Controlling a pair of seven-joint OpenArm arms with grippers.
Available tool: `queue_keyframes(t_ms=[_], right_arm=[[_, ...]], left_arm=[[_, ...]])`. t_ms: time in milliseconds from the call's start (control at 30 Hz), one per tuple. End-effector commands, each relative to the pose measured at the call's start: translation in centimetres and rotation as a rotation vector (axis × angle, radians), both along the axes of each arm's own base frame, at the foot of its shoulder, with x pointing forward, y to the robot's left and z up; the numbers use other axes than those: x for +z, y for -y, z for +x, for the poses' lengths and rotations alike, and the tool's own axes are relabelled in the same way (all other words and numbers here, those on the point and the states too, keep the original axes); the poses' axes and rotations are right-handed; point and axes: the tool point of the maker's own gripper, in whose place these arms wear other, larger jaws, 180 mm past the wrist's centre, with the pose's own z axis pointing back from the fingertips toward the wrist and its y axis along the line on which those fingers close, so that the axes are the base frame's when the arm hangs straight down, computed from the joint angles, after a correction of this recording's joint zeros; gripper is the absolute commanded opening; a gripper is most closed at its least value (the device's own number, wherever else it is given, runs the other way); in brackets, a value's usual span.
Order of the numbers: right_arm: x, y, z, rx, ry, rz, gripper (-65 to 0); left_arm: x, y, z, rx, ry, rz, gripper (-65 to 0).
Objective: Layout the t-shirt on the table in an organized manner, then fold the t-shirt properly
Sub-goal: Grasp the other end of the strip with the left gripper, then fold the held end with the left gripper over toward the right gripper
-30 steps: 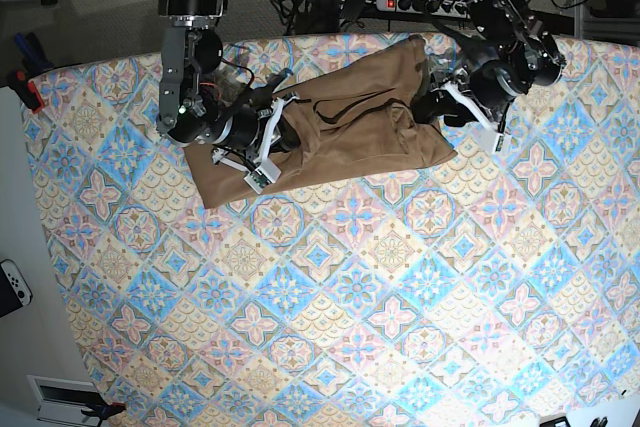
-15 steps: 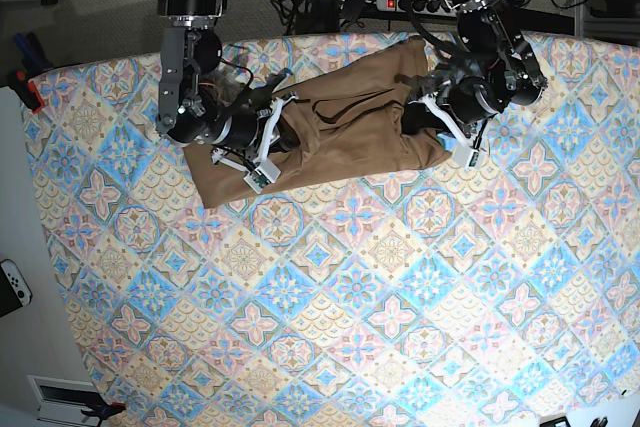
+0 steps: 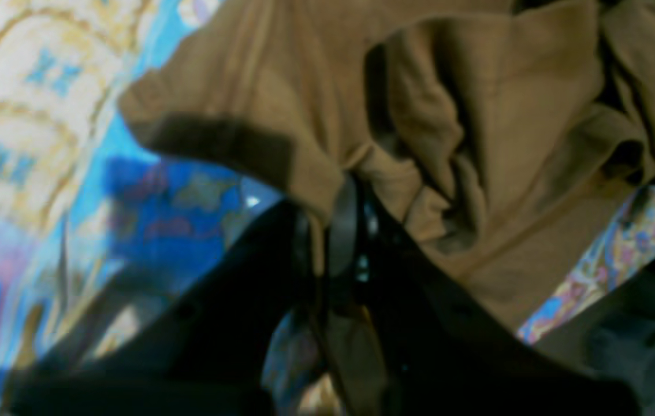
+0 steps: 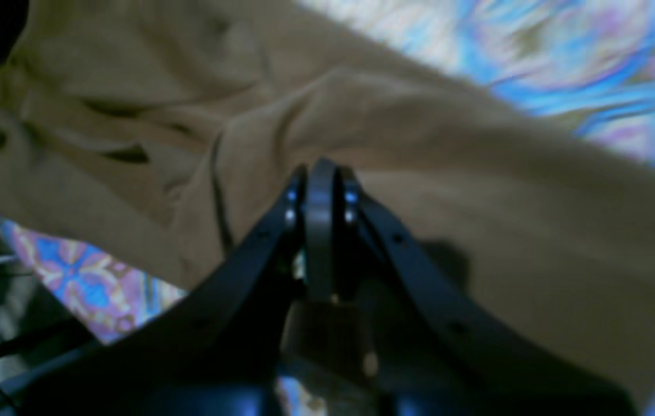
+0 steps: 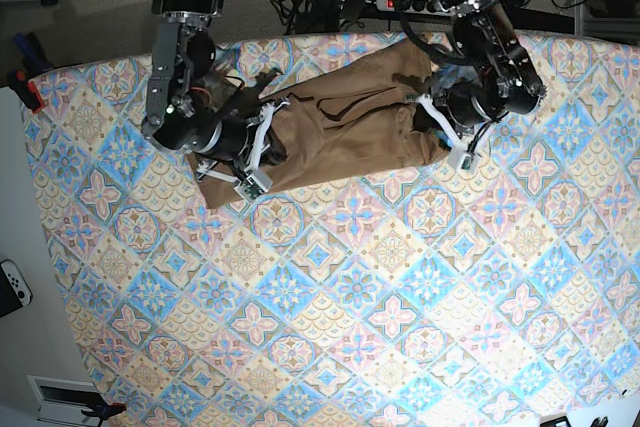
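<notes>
The tan-brown t-shirt [image 5: 345, 132] lies bunched in soft ridges and folds at the far middle of the bench [image 5: 330, 297], whose cover is a cloth printed with blue, pink and cream diamond floral tiles. The left tool [image 3: 342, 216], black and hard-edged, is pressed together, pinching a rolled fold of the t-shirt at its right end. The right tool [image 4: 319, 185] is pressed together at the shirt's left end; whether cloth sits between its fingers cannot be told.
</notes>
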Motion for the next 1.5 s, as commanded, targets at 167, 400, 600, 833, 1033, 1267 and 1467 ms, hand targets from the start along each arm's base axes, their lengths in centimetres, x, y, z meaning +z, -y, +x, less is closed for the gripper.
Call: queue_keyframes(t_ms=[167, 400, 600, 833, 1033, 1267, 1467], right_arm=[[1.0, 0.0, 0.6, 0.006, 0.027, -0.002, -55.9], [0.9, 0.0, 0.5, 0.003, 0.027, 0.002, -50.4], [1.0, 0.1, 0.6, -0.002, 0.028, 0.003, -50.4], [1.1, 0.1, 0.6, -0.003, 0.031, 0.006, -50.4], [1.3, 3.6, 1.3, -0.119, 0.041, -0.003, -50.7], [4.5, 9.5, 2.9, -0.321, 0.178, 0.001, -50.7], [4.4, 12.9, 2.4, -0.432, 0.178, -0.011, -50.8]], left_arm=[[5.1, -0.5, 2.4, -0.042, 0.146, 0.111, -65.0], [6.3, -0.6, 3.2, -0.04, 0.185, 0.13, -65.0], [6.7, 3.1, 3.5, -0.116, 0.208, 0.069, -65.0], [8.6, 7.9, 4.4, -0.226, 0.278, 0.009, -65.0], [10.1, 12.7, 4.3, -0.385, 0.33, -0.04, -65.0], [12.7, 18.1, 3.6, -0.491, 0.434, -0.232, -65.0], [13.7, 21.9, 3.4, -0.512, 0.477, -0.42, -65.0]])
